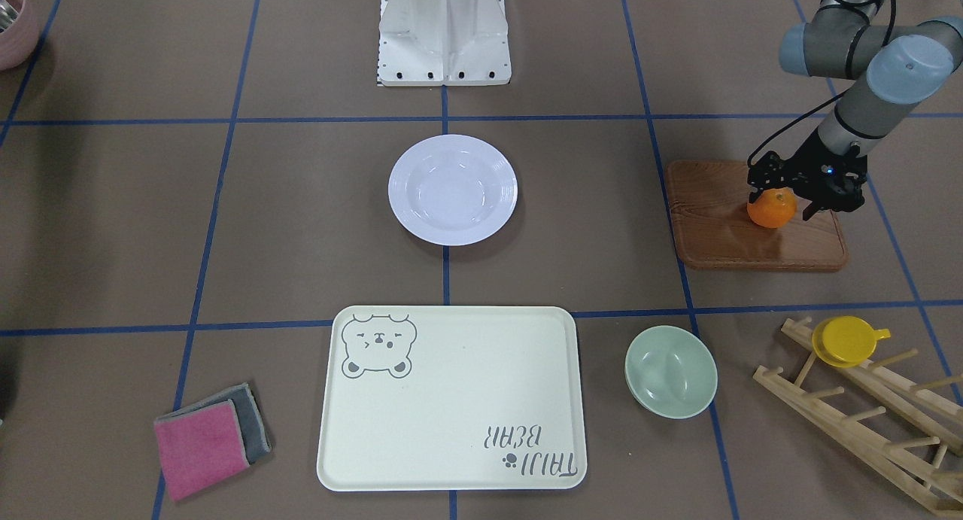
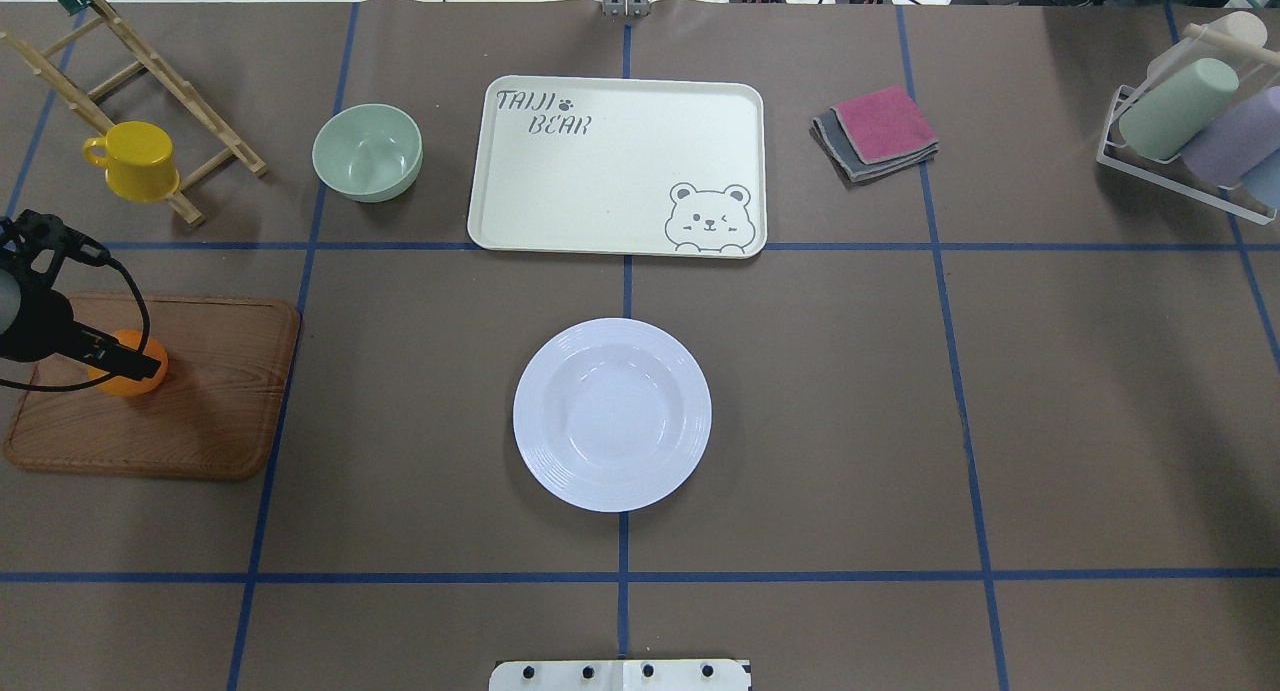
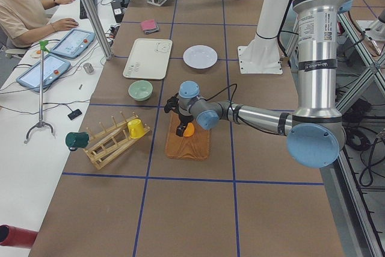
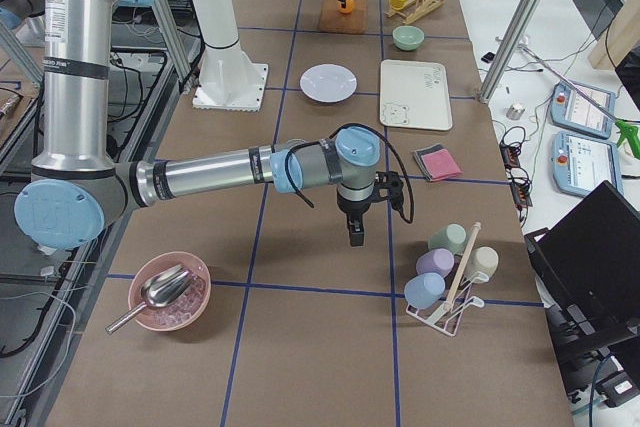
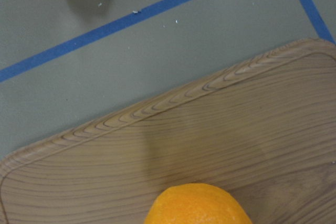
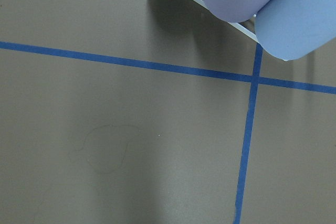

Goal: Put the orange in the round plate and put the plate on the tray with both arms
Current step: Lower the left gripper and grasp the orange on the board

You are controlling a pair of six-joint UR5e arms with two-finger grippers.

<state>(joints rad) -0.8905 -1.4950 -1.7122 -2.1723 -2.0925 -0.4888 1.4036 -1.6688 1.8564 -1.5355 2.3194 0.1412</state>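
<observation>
The orange (image 1: 771, 210) lies on a brown wooden board (image 1: 715, 234) at the robot's far left. My left gripper (image 1: 782, 206) is lowered over it, a black finger on each side, and it looks open, with a gap at one finger. The left wrist view shows the orange's top (image 5: 198, 205) and the board. The white round plate (image 2: 612, 414) sits empty at the table's centre. Beyond it lies the empty cream tray (image 2: 600, 171). My right gripper (image 4: 356, 235) hangs above bare table near a cup rack; I cannot tell whether it is open or shut.
A pale-green bowl (image 1: 670, 371) stands beside the tray. A wooden rack with a yellow cup (image 1: 846, 341) is past the board. Folded pink and grey cloths (image 1: 211, 437) lie on the tray's other side. A pink bowl with a scoop (image 4: 170, 292) sits at the right end.
</observation>
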